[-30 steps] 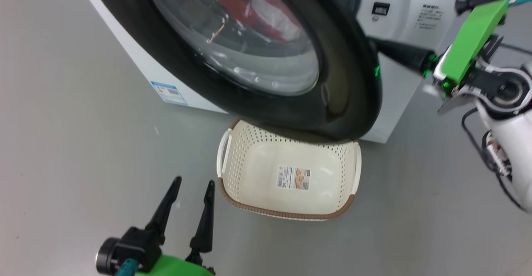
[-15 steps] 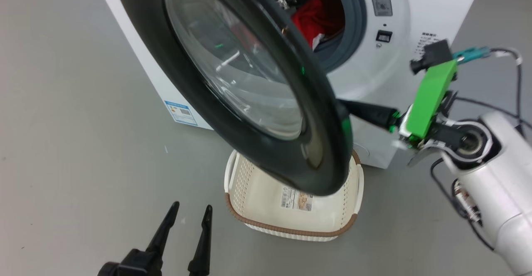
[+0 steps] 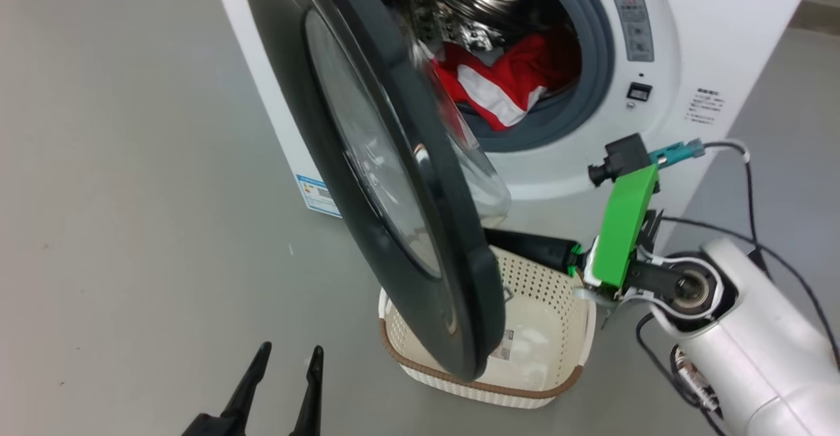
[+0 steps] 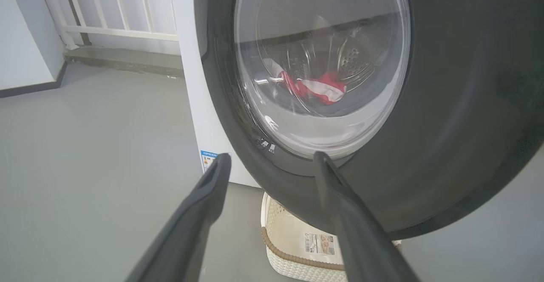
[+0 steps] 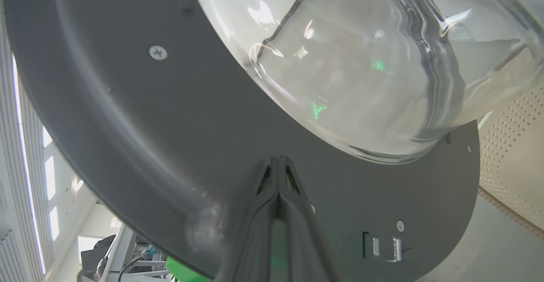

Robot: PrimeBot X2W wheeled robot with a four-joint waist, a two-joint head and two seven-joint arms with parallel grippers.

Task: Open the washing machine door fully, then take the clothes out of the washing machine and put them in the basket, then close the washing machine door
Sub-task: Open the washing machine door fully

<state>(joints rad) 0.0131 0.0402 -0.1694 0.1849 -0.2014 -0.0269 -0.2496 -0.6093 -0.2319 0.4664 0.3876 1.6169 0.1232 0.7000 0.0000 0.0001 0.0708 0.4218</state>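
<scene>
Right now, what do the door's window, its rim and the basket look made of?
Door window: clear glass by its look, bulging, with sharp glints. Door rim: glossy black plastic, probably; it mirrors light. Basket: matte cream plastic, perforated, with a brown woven-look rim.

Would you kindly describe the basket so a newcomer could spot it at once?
Find the white front-loading washing machine with its black-rimmed door swung open. On the grey floor before it, partly under the door's lower edge, sits the basket: cream, perforated, rectangular, with a brown woven-look rim.
</scene>
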